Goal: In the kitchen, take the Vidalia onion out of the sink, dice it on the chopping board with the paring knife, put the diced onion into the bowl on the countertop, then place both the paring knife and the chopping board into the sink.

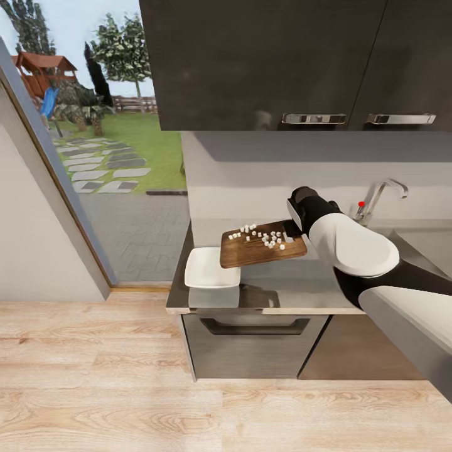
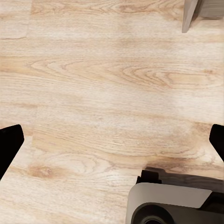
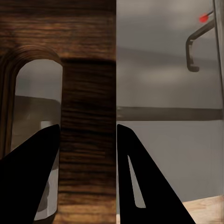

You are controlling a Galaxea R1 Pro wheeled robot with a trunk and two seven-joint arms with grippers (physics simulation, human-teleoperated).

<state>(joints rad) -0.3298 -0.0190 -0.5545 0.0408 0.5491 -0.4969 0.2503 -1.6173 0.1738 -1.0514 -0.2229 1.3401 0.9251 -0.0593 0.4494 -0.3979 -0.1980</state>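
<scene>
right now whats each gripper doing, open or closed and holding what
Left gripper: open, holding nothing, over the wooden floor.
Right gripper: closed on the handle end of the chopping board, lifted with onion pieces on it.

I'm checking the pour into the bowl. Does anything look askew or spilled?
The chopping board is lifted and tilted by the right gripper, overhanging the bowl. The diced onion still sits on it; nothing looks spilled.
</scene>
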